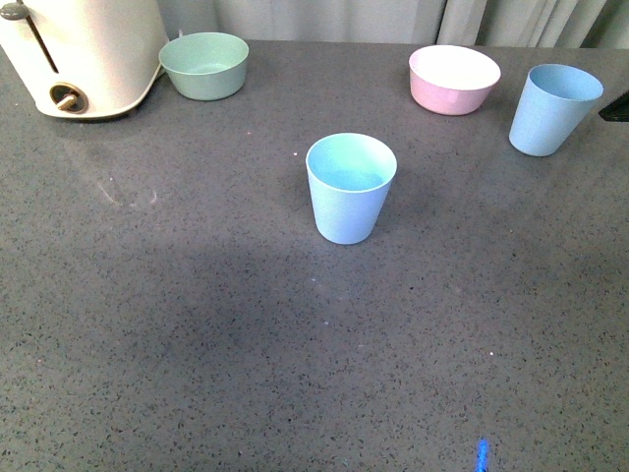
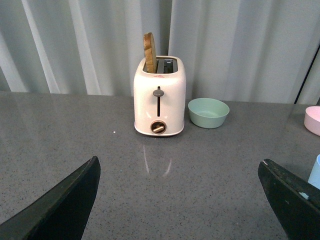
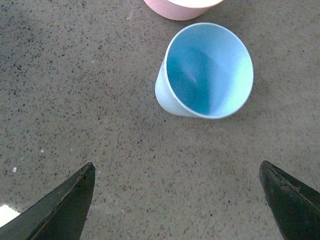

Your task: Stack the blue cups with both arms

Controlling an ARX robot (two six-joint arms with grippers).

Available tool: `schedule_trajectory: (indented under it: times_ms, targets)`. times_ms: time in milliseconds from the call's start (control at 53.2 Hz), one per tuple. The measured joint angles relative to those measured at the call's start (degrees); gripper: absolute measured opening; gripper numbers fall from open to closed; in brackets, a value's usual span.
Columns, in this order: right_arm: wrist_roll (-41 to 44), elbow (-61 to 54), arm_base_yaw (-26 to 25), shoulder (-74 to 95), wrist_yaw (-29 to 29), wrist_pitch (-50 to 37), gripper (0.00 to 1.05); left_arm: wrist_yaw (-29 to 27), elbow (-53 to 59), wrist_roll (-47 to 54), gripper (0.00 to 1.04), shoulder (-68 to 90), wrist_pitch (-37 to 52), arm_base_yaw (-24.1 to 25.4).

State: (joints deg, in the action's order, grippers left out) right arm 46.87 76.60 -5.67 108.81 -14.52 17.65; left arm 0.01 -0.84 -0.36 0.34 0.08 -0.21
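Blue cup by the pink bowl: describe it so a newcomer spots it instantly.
On the grey countertop, find the pink bowl at the far right. The far blue cup stands upright just right of it, taller than the bowl; the centre blue cup stands alone mid-table.

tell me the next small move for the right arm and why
Probably ease the right gripper down and toward the blue cup beside the pink bowl. Its jaws are open and empty, and that cup stands upright just ahead of them, untouched. The other blue cup stands apart in the middle of the table, so nothing is stacked yet.
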Motion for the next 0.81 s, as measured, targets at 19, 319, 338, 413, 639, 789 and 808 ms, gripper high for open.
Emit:
schedule_trajectory:
  times_ms: [19,319,338,413,639,789,808]
  targets:
    - [0.24,1.27,0.2,1.11,0.0,0.59,0.96,0.0,0.0,0.0,0.96,0.0,0.0,0.0]
    - [3.54,14.62,3.54,12.66,1.4,5.7,0.96,0.0,0.0,0.0,0.96,0.0,0.0,0.0]
    - [3.54,15.08,3.69,13.18,1.44,5.73,0.96,0.0,0.0,0.0,0.96,0.0,0.0,0.0]
    - [3.5,16.22,4.2,14.51,1.86,5.38,0.96,0.0,0.0,0.0,0.96,0.0,0.0,0.0]
    - [3.54,17.53,5.05,16.85,2.51,6.23,0.93,0.0,0.0,0.0,0.96,0.0,0.0,0.0]
    - [3.8,17.9,5.42,17.7,3.39,6.64,0.69,0.0,0.0,0.0,0.96,0.0,0.0,0.0]
    - [3.8,17.94,5.44,17.79,3.52,6.64,0.65,0.0,0.0,0.0,0.96,0.0,0.0,0.0]
